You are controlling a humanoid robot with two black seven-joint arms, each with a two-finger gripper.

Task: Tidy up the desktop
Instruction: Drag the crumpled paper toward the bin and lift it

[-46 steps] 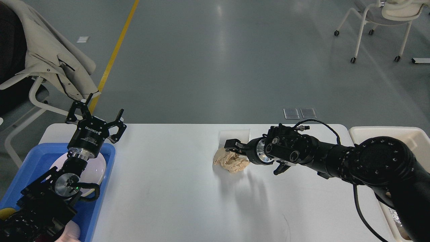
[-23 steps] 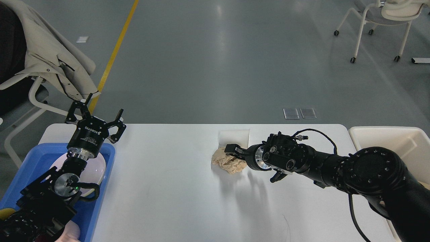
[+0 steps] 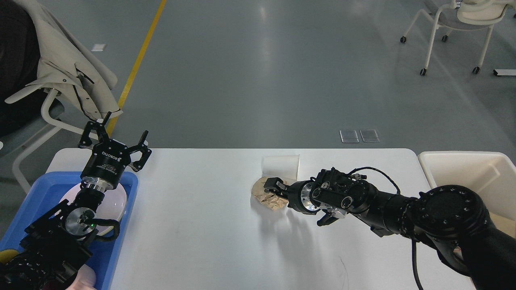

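The white worktop [image 3: 193, 225], smooth and matte, fills the foreground. On it, near the far edge, lies a crumpled tan paper wad [image 3: 267, 198]: light, soft, best pinched across its bulk. The right pincer [image 3: 271, 185] is at it, grip unclear; the left pincer [image 3: 115, 139] gapes empty.

A tray [image 3: 128, 186] sat on the left end of the bench [image 3: 201, 225], with a plate [image 3: 117, 201] in it. A crumpled paper [image 3: 266, 197] lay near the middle, just in front of a white sheet [image 3: 281, 165]. A bin [image 3: 475, 173] stood just beside the right end.
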